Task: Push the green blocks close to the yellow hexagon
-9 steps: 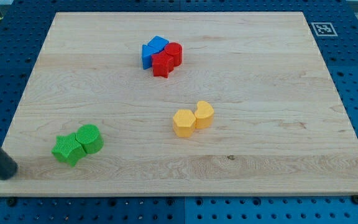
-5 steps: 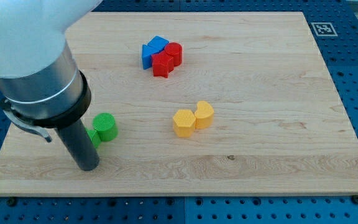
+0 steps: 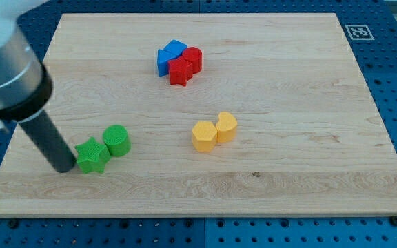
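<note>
the wooden table (image 3: pixel 288 172) is the biggest thing here, and the yellow hexagon (image 3: pixel 203 136) near its middle serves as my landmark. the arm has no fingers to release or clench — it ends in a dark rod, and my tip (image 3: pixel 65 166) rests on the table far to the view's left of the hexagon and a little lower.

the green star block (image 3: pixel 92 155) sits just to the right of my tip, touching it or nearly so. the green cylinder (image 3: pixel 116 140) leans against the star's upper right side, so both green blocks lie between my tip and the hexagon, though well apart from it. a second yellow block (image 3: pixel 227 127), rounded with a notch, touches the hexagon on its right. a cluster of two red blocks (image 3: pixel 186 65) and two blue blocks (image 3: pixel 169 56) stands toward the view's top of the hexagon, well clear of the pushing line.

the step in hand looks like a rightward shove on the green pair. the risk, as i judge it: the contact is off-centre on the star, whose uneven sides may make it pivot, so the cylinder could slide off toward the top and be left behind. pushing too far could also knock the hexagon away from its spot.
</note>
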